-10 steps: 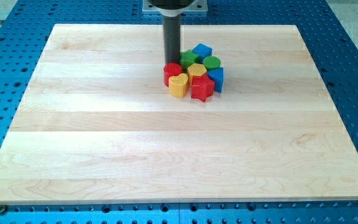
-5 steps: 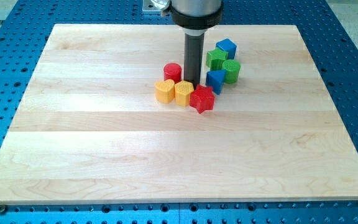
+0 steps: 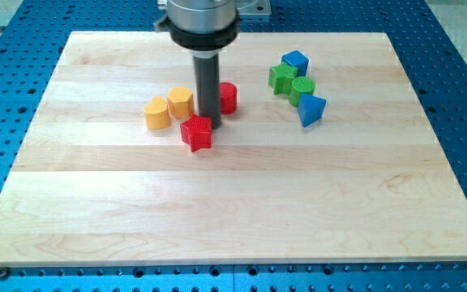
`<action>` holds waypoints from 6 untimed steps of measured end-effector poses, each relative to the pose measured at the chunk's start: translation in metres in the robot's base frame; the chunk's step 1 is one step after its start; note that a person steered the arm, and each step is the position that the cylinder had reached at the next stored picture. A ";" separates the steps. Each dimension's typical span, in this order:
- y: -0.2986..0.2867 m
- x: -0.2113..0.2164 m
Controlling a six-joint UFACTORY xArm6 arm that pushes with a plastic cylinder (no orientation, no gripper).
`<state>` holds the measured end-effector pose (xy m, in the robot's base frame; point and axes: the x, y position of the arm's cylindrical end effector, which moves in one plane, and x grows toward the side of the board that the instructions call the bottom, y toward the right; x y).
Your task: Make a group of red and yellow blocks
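my tip (image 3: 209, 123) has slid left, seemingly touching the red star (image 3: 196, 133); no pincer shows, state untellable.

A pale wooden board (image 3: 217, 211) on blue, seemingly perforated metal table (image 3: 460, 97).

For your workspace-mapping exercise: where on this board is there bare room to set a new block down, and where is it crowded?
Free: the whole board below the red star block, plus the view's left edge. Crowded: around my tip, and the green and blue cluster at the view's upper right.
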<state>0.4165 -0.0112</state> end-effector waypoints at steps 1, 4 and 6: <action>0.058 -0.029; 0.007 -0.021; -0.047 0.039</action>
<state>0.4559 -0.0584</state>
